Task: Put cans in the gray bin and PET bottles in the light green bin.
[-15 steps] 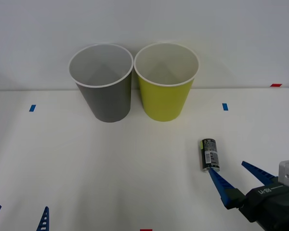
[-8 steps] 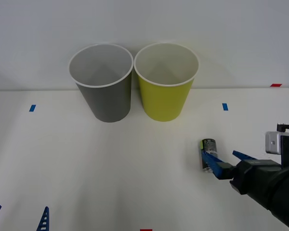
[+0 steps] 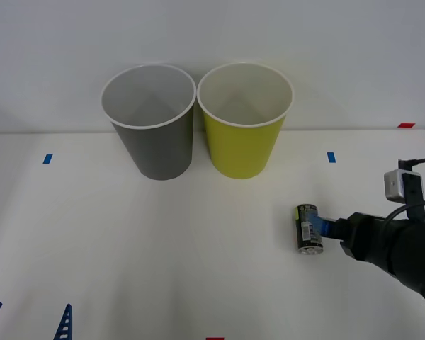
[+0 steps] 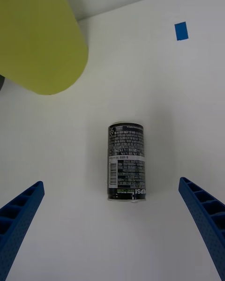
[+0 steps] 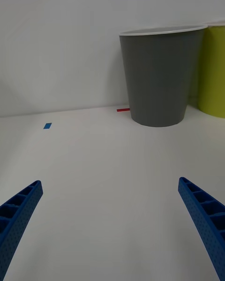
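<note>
A small black can [image 3: 308,228] with a white-and-green label lies on its side on the white table, right of centre. My right gripper [image 3: 324,228] hovers just over it. In the right wrist view the can [image 4: 126,161] lies lengthwise between the open fingers of the right gripper [image 4: 110,181], untouched. The gray bin [image 3: 156,131] and the light green bin [image 3: 244,127] stand side by side at the back, both upright. My left gripper [image 3: 30,313] waits open at the near left edge, facing the gray bin [image 5: 159,75]. PET bottles are out of view.
Small blue tape marks [image 3: 331,156] [image 3: 47,159] sit on the table at both sides, and a red mark [image 3: 406,125] lies at the far right edge. A white wall rises behind the bins. Bare tabletop [image 3: 163,248] stretches between the bins and the grippers.
My right arm has reached forward and to the left, bringing its open gripper from the right of the can to just over it. The can, the bins and the left gripper have not moved.
</note>
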Robot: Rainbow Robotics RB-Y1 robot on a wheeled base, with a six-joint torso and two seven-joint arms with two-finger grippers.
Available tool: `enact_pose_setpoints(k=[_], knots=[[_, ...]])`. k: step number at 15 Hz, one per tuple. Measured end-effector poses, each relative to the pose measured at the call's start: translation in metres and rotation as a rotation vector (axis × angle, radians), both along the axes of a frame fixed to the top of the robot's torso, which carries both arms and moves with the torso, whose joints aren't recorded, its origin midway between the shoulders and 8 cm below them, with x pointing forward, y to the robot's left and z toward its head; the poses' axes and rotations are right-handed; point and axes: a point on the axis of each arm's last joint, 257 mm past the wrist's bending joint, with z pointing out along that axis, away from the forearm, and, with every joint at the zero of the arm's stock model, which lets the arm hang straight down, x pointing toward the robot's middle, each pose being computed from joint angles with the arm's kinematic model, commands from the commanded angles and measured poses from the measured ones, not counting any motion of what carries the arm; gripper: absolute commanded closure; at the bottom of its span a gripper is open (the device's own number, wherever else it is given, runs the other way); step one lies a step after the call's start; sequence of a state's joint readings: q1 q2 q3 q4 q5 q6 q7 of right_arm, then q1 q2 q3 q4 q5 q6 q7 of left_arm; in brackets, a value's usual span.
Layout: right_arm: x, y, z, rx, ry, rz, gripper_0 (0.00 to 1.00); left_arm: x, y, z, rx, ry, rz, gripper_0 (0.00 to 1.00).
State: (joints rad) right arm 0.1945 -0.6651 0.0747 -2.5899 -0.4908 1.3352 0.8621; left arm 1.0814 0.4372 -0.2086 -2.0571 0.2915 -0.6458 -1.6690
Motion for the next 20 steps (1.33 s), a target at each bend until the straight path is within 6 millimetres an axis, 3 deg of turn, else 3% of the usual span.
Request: enact_pose_setpoints(k=[2, 6, 11, 20], knots=[[0.002, 0.002, 0.000, -0.035, 0.077, 0.016, 0.00, 0.000, 0.000, 0.000, 0.000, 0.000, 0.000, 0.00], [0.025, 0.015, -0.015, -0.027, 0.193, 0.065, 0.00, 0.000, 0.000, 0.000, 0.000, 0.000, 0.000, 0.00], [0.032, -0.004, -0.030, -0.089, 0.294, 0.027, 0.00, 0.000, 0.000, 0.000, 0.000, 0.000, 0.000, 0.00], [0.075, -0.015, -0.051, -0.061, 0.380, -0.041, 0.00, 0.000, 0.000, 0.000, 0.000, 0.000, 0.000, 0.00]])
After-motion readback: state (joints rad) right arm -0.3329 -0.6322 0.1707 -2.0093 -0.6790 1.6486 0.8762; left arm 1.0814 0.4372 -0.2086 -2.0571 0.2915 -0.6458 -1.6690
